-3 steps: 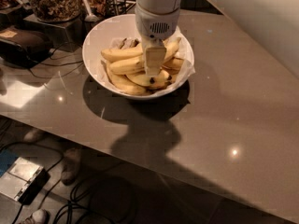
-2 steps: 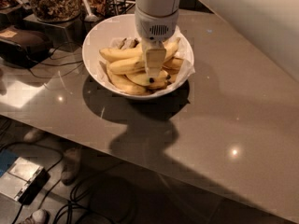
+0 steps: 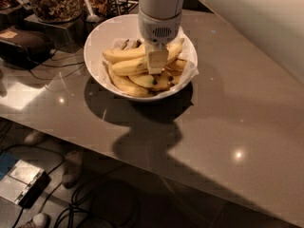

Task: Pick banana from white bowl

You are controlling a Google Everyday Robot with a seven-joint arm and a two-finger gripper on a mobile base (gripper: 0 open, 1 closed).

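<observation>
Compared with the picture one second earlier, you will find almost no difference. The arm stands at the same place over the large round glossy white bowl [image 3: 93, 45], and the bananas lie in the same order. Only the lower end of the claw [image 3: 156, 64] seems a very little higher than before, but this is hard to be sure of.

The white cylindrical wrist of the arm [image 3: 160, 6] comes down from 12 o'clock of the view and points straight down into the bowl. A broad white arm link [image 3: 266, 27] crosses the corner at 1 to 2 o'clock. The claw is low among the fruit, near the bowl's middle. It touches or nearly touches the pile. The claw is nearly closed and still closing, but you cannot tell whether it has hold of anything.

The long, smooth, plain-yellow banana [image 3: 126, 67] lies in the bowl on crinkled white paper [image 3: 190, 72]. It runs from 9 o'clock toward 3 o'clock, and its middle is hidden behind the claw. Just beyond it, toward 12 o'clock, lies another long yellow banana with an upturned dark stem [image 3: 124, 54]. Shorter bananas with black spots [image 3: 159, 81] lie at the bowl's 5 o'clock side.

The bowl stands on the grey-brown glossy desk [image 3: 237, 113]. At 10 to 11 o'clock from the bowl stands a glass jar of brown grainy food [image 3: 54, 1].
</observation>
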